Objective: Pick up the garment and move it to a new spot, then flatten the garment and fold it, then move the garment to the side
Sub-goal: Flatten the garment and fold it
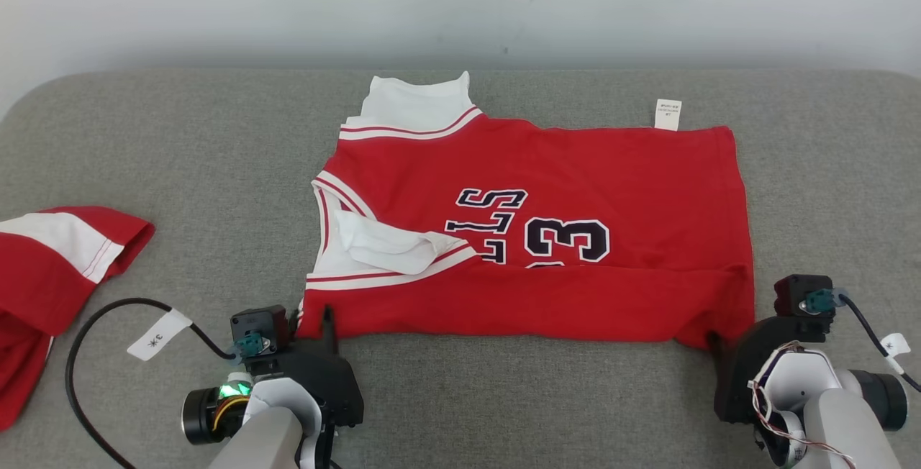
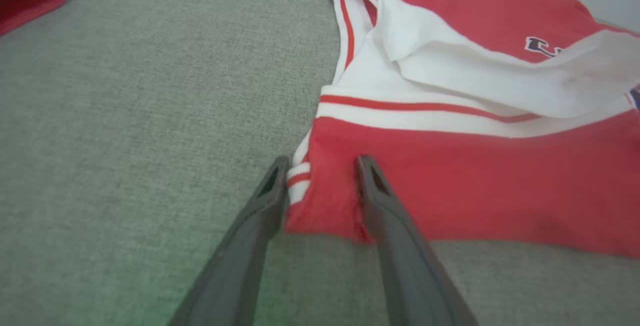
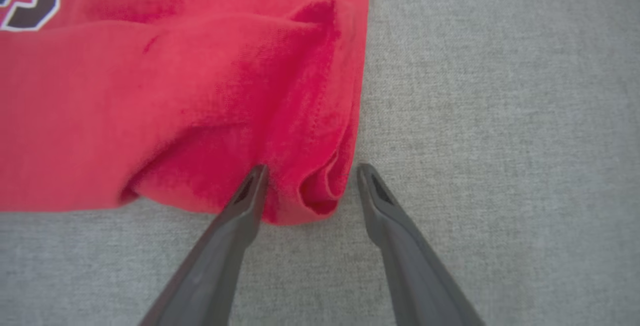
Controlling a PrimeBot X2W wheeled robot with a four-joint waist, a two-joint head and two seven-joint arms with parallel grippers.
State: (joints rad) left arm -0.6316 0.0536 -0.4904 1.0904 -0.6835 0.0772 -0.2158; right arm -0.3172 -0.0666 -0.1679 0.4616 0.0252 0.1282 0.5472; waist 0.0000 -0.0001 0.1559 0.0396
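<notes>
A broad grey upholstered surface (image 1: 144,138) runs the width of the room in front of a pale wall, and the red jersey (image 1: 575,167) lies across its middle, spread sideways with the white-trimmed neck and armholes toward the robot's left and the hem toward its right. The near long edge is folded up over the dark number and lettering, hiding their lower part. A second red-and-white garment (image 1: 50,267) sits bunched at the far left edge, well apart from the jersey. The left gripper (image 2: 320,166) is down at the jersey's near left corner, its two dark fingers spread with the corner of red cloth and striped trim lying between them, not pinched flat. The right gripper (image 3: 310,171) is at the near right corner, fingers likewise apart: one tip rests on the rumpled red fold, the other stands on the grey cloth just beside the hem. A small white care label (image 1: 668,114) sticks out from the jersey's far edge, and a white tag (image 1: 158,336) hangs on the black cable by the left wrist.
</notes>
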